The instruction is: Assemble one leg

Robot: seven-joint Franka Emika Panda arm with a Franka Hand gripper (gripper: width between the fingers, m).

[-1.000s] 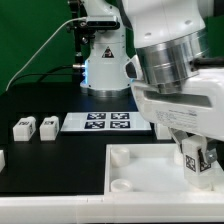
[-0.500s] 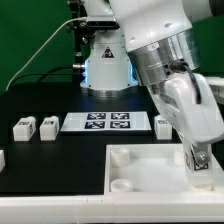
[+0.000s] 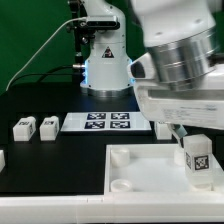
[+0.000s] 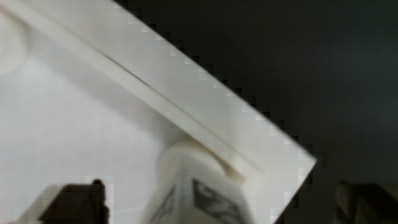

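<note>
Wrist view is showing the jaws standing wide open, with the two dark fingers (image 4: 75,200) spread far apart and gripping nothing. The leg (image 4: 201,188) is sitting in the gap between them, and neither finger is touching it. In the exterior view only one of the fingers is showing below the bulky white arm (image 3: 182,62), so how wide they are parted cannot be told from there. Just below the arm the leg (image 3: 197,158) is standing upright on the white panel (image 3: 140,168), with its black-and-white tag facing the camera. Whether its foot is sitting in a socket cannot be told. The panel is lying flat on the black tabletop (image 3: 50,165), filling the corner where the near edge is meeting the edge on the exterior view's right, and the leg is rising close to that right edge. Further back, toward the middle of the tabletop, the marker board (image 3: 96,122) is lying flat, with another small white block (image 3: 165,125) just beside its end on the exterior view's right. Two more tagged blocks (image 3: 24,128) (image 3: 47,126) are sitting side by side near the tabletop's edge on the exterior view's left, apart from the marker board.
</note>
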